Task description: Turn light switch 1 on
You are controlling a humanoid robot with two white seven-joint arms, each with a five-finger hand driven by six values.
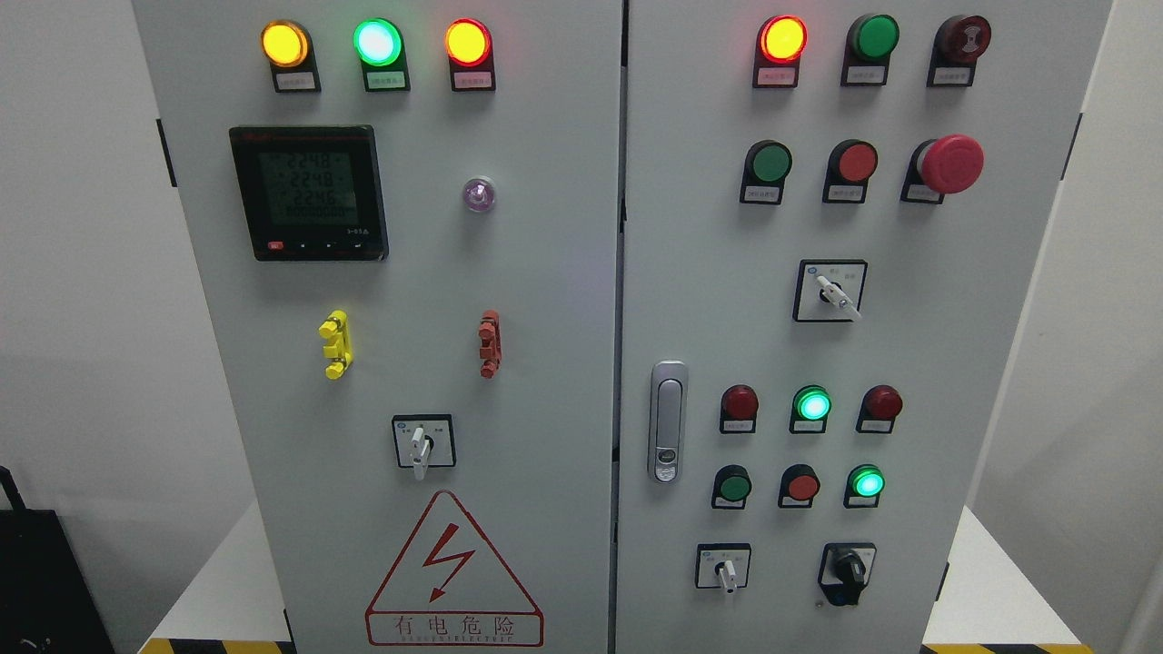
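Neither hand is in view; the cabinet [545,300] button labels [295,81] are too small to read.

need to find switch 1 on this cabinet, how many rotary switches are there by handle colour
white handle: 3
black handle: 1
total: 4

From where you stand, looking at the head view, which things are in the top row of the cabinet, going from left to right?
Yellow lamp → lit green lamp → red-rimmed lamp → second red-rimmed lamp → unlit green lamp → dark red buzzer.
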